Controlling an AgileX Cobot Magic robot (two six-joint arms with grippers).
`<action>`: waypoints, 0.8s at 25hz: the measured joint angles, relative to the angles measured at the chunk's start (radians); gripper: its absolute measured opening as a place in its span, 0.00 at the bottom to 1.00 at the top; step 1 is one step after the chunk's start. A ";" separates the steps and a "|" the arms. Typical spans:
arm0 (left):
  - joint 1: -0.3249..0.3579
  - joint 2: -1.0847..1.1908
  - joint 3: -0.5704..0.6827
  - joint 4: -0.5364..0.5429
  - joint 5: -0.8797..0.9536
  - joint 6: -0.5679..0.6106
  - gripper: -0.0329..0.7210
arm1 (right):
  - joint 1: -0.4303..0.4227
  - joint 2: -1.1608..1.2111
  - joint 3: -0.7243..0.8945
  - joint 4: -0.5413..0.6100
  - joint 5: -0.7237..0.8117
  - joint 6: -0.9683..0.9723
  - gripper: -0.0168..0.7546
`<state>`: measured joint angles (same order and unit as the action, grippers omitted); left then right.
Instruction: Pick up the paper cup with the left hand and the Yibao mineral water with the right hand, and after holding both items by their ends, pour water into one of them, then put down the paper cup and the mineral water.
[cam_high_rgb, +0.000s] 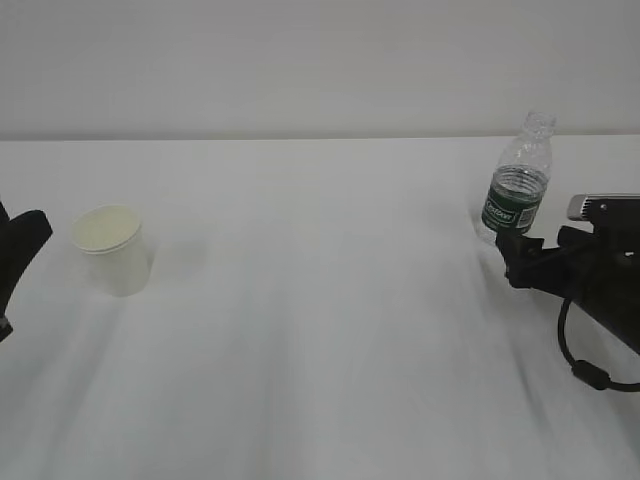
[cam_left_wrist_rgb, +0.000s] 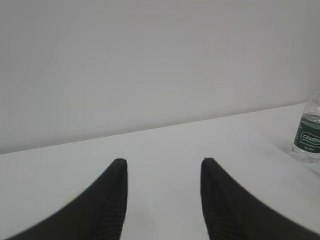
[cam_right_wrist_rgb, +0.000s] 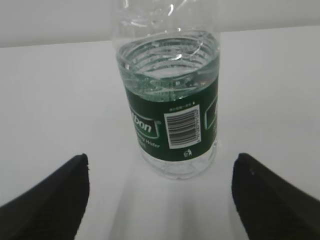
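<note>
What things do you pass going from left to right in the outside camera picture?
Black left gripper → small white paper cup → clear ribbed plastic water bottle with a dark green label → black right gripper with its grey camera box.

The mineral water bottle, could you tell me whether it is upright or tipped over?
Upright: the Yibao mineral water stands on its base on the table, neck up, untouched.

paper cup (cam_high_rgb: 111, 249) on table (cam_high_rgb: 320, 330) far left, Yibao mineral water (cam_high_rgb: 517, 181) far right, well apart
</note>
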<state>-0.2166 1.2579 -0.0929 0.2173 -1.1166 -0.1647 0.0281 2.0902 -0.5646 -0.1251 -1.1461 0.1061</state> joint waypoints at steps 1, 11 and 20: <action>0.000 0.000 0.000 0.000 0.000 0.000 0.50 | 0.000 0.001 -0.007 0.000 0.000 0.000 0.90; 0.000 0.000 0.000 0.000 0.000 0.000 0.50 | 0.000 0.051 -0.095 0.000 0.000 0.004 0.90; 0.000 0.000 0.000 0.000 0.000 0.006 0.50 | 0.000 0.090 -0.152 -0.001 0.000 0.004 0.90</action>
<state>-0.2166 1.2579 -0.0929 0.2173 -1.1170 -0.1591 0.0281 2.1798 -0.7169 -0.1263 -1.1461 0.1101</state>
